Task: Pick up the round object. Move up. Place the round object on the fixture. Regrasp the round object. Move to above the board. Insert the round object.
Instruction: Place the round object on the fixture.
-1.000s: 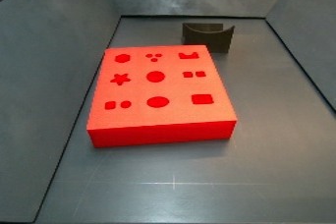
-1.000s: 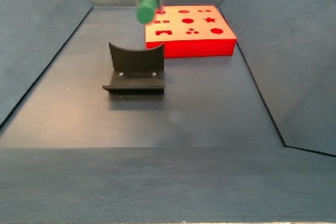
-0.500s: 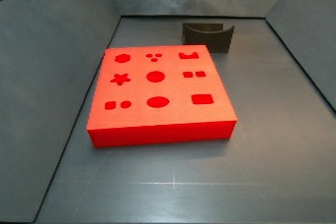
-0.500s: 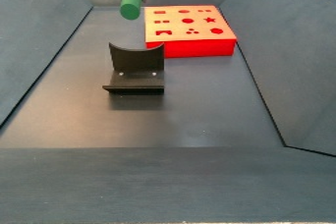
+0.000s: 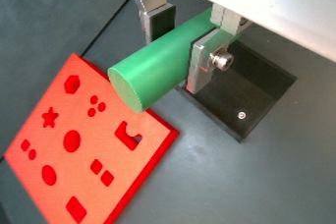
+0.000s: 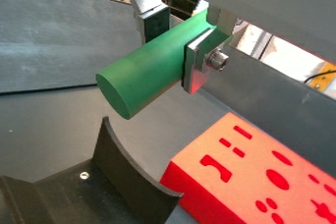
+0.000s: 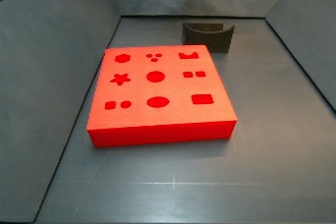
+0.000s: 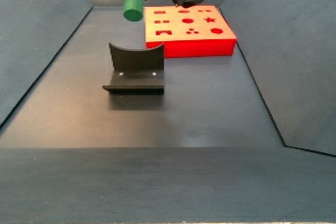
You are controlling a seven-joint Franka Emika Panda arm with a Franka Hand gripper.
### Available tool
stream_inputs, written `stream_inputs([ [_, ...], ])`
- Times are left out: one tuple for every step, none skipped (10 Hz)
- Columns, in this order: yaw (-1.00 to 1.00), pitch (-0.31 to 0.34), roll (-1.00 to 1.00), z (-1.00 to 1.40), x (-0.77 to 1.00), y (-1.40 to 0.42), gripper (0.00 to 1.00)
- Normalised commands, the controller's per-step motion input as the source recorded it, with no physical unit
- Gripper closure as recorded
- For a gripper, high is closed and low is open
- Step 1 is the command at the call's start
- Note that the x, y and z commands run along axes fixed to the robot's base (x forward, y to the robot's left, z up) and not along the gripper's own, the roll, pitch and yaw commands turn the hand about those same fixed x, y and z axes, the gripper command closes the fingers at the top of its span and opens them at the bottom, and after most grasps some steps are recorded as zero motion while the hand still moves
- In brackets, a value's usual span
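Gripper [image 5: 180,41] clamped on the round object [image 5: 160,65], raised well above the floor. Peg's long axis running crosswise out from the fingers [image 6: 199,55]. Below it, the fixture [image 8: 134,70]; off to the right, the board [image 8: 192,29].

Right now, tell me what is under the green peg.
The tool holds the green peg in the air; below lie the fixture and the red board. The peg's far end is in view.

Gripper [image 5: 180,33] high above fixture [image 8: 134,69], board [image 8: 191,29].
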Motion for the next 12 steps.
stream_inputs([
  [-0.06,0.223,-1.00,-1.00,0.12,0.13,1.00],
  [-0.07,0.211,-1.00,-1.00,0.12,0.13,1.00],
  [-0.15,0.229,-1.00,-1.00,0.14,0.14,1.00],
  [-0.17,0.215,-0.91,-1.00,0.15,0.13,1.00],
  [-0.19,0.173,-0.74,-1.00,0.15,0.14,1.00],
  [-0.21,0.108,-0.50,-1.00,0.16,0.14,1.00],
  [-0.21,0.052,-0.28,-1.00,0.17,0.14,1.00],
  [-0.20,0.027,-0.21,-0.99,0.18,0.13,1.00],
  [-0.18,-0.006,-0.15,-0.69,0.13,0.10,1.00],
  [-0.15,-0.021,-0.12,-0.48,0.10,0.08,1.00],
  [-0.12,-0.041,-0.09,-0.22,0.08,0.05,1.00],
  [0.00,0.000,0.00,0.00,0.00,0.00,0.00],
])
